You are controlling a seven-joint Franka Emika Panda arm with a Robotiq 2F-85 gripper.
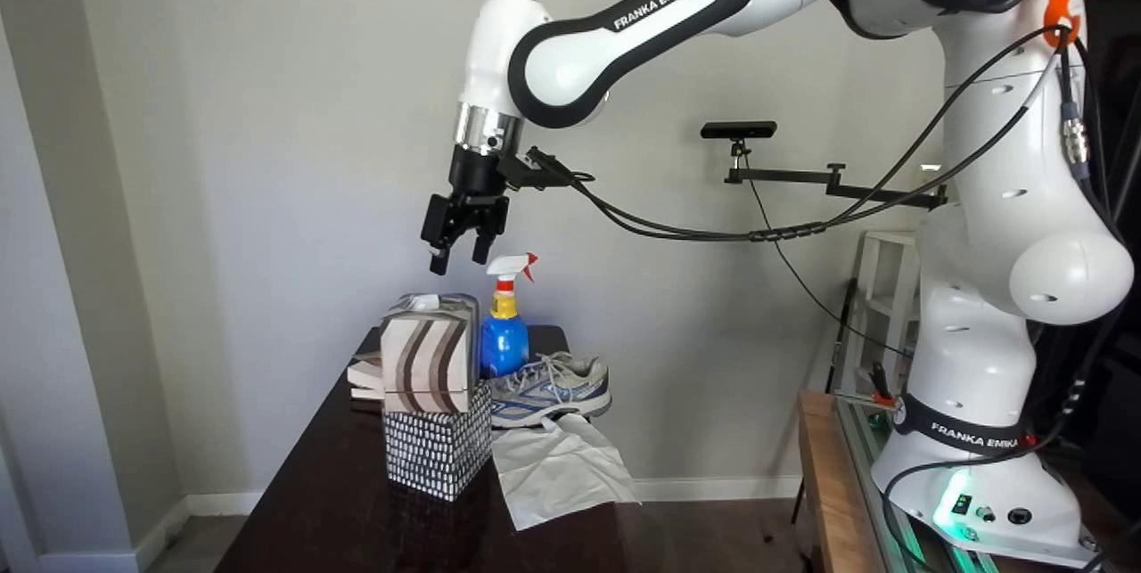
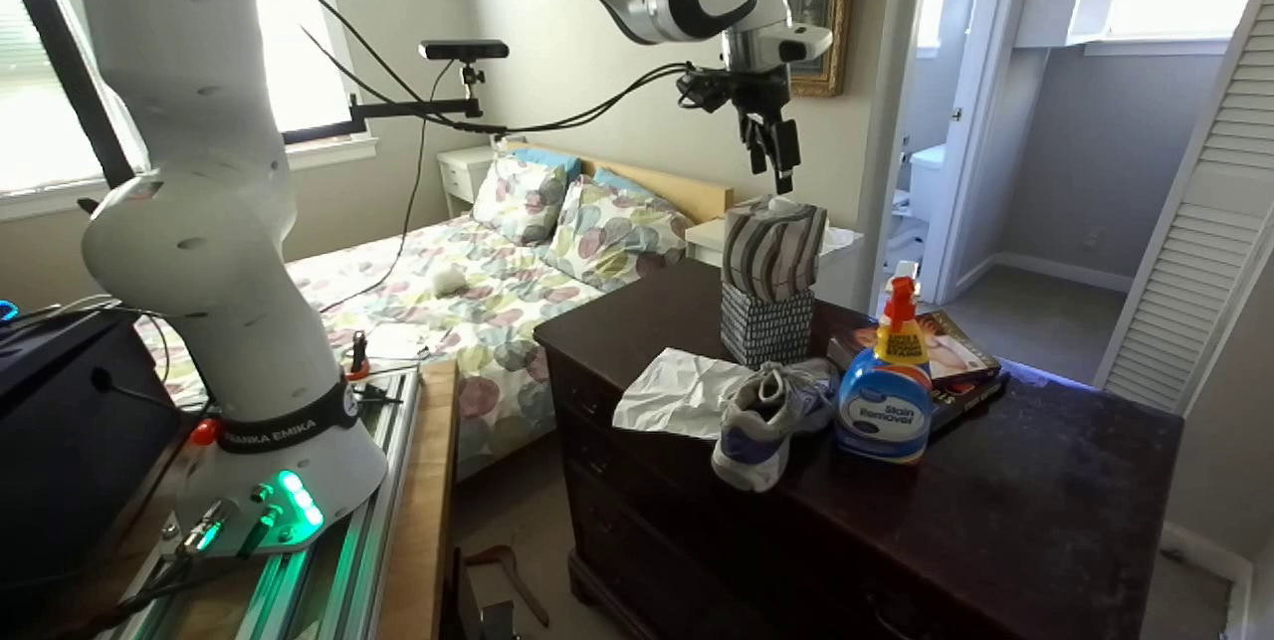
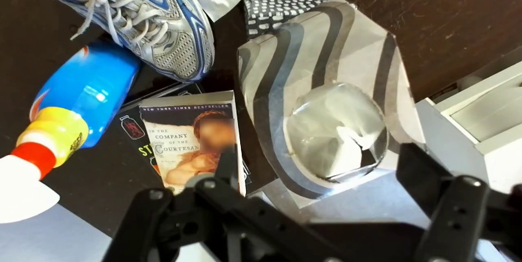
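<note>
Atop a patterned box (image 2: 766, 324) on the dark dresser (image 2: 1045, 511): striped tissue box (image 2: 772, 250). Above it: gripper (image 1: 460, 264), jaws wide apart, holding nothing. Nearby: spray bottle (image 2: 884, 409), labelled "Stain Remover"; paperback (image 3: 183, 133), "In the Company of the Courtesan". Arm (image 1: 655, 6): marked "Franka Emika".

on the dresser (image 2: 1035, 491), in an exterior view, the tissue box (image 2: 771, 252) rests on the lower box (image 2: 766, 326). with the tissue box as the clock's centre, the gripper (image 2: 772, 177) hangs just above at twelve; stacked books (image 2: 957, 349) lie at four, the bottle (image 2: 884, 411) at five, the shoe (image 2: 754, 441) at six, the paper (image 2: 682, 391) at seven. farther off, the bed (image 2: 518, 287) is at nine.
</note>
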